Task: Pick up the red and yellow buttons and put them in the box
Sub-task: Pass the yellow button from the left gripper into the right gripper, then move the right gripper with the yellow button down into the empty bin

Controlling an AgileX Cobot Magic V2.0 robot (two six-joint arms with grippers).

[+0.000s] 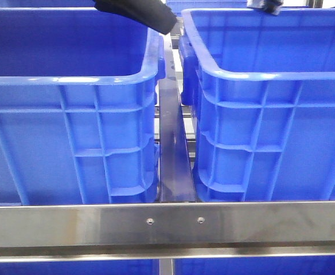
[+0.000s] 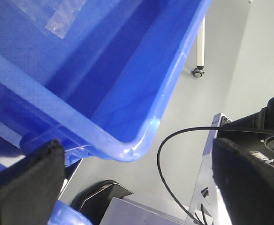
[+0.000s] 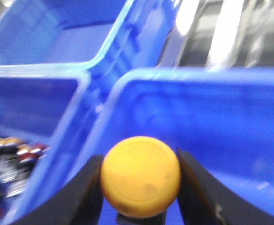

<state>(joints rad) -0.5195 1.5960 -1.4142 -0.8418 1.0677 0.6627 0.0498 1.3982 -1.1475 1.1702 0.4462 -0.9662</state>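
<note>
1. Nearest in the front view: steel rail (image 1: 167,224) across the bench edge, two screws showing, fencing the crates in.
2. Just behind it, left crate (image 1: 70,143) and right crate (image 1: 271,132) side by side, ribbed walls facing out, a dark metal strip (image 1: 172,154) running back through the gap between them. Probably parted that way so each arm gets its own crate.
3. Above the crates, up at the far edge of that view: dark sleeved left arm (image 1: 139,14) over the left crate's inner corner, and a sliver of the right arm (image 1: 265,6) over the right crate.
4. Right claw (image 3: 139,187) clamped on a yellow button (image 3: 140,176), both pads snug against its sides, flat top facing the camera. Squeezed across the width, likely so the disc cannot slip on the way over.
5. Beyond the button, blurred: blue floor and wall of the box (image 3: 212,79), so the button hangs above the box, not yet let go. Off to one side, a neighbouring crate holding a jumble of small red, dark and pale parts (image 3: 10,159) — looks like the supply.
6. Left claw (image 2: 137,187) spread wide, nothing between its black pads (image 2: 29,183), parked over a crate rim (image 2: 141,145) with floor and a cable (image 2: 174,154) beyond. Seemingly waiting, well out of the way.
7. Next call, by guess: release over the box floor, clear of the rim.
</note>
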